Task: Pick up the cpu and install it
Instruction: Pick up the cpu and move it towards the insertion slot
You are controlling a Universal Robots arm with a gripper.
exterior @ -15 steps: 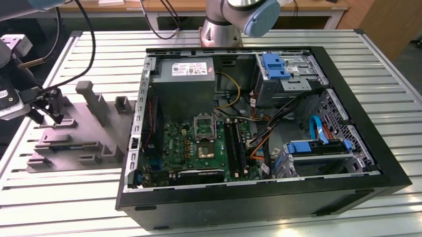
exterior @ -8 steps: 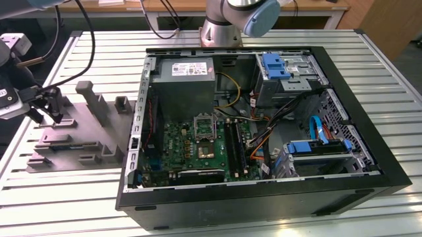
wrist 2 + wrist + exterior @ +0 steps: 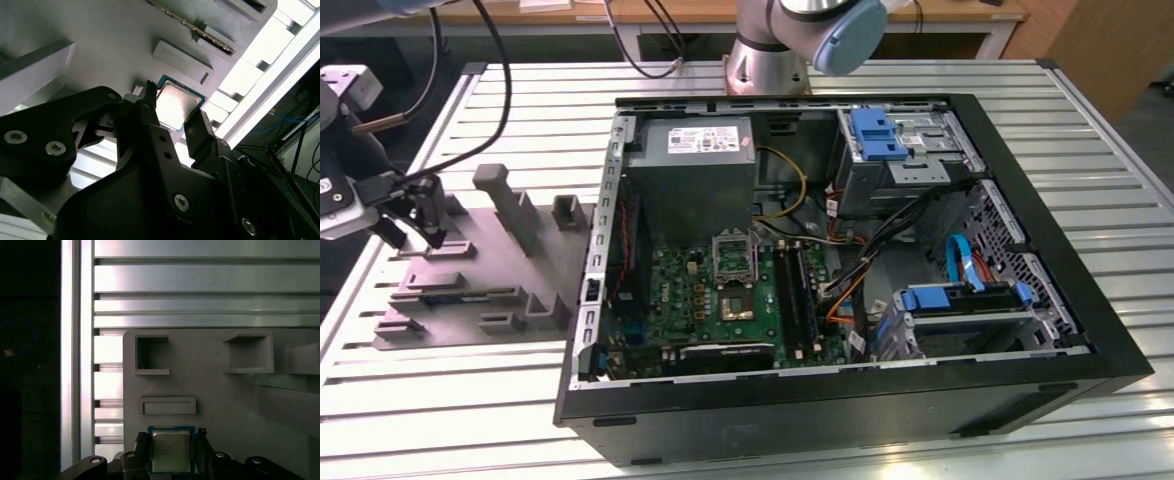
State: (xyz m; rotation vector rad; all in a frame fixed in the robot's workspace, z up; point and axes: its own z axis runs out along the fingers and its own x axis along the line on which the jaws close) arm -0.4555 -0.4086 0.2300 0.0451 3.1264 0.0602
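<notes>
While my gripper (image 3: 171,435) hangs low over a grey moulded tray (image 3: 487,265), its two black fingers (image 3: 141,452) are drawn in narrow, one against each of two opposite edges of the cpu (image 3: 171,451). The chip is held above the tray with its silvery metal top facing up and a thin green rim around it. In the first wrist view, a shallow raised bar (image 3: 167,405) sits near the chip and two square pockets (image 3: 152,355) lie farther off on the tray. The tray rests on a table (image 3: 467,400) made of long pale aluminium slats, close to the table's edge at the exterior view's left. Beside the tray, toward the exterior view's right, an open black computer case (image 3: 854,410) lies on its side on the same slats. Inside it are a green circuit board (image 3: 720,295), a grey power box (image 3: 700,165) and blue plastic brackets (image 3: 878,135). My arm's grey base (image 3: 767,60) stands behind the case. Black cables (image 3: 494,90) drape across the table's far corner, and beyond the table is pale wooden furniture (image 3: 1101,50).
</notes>
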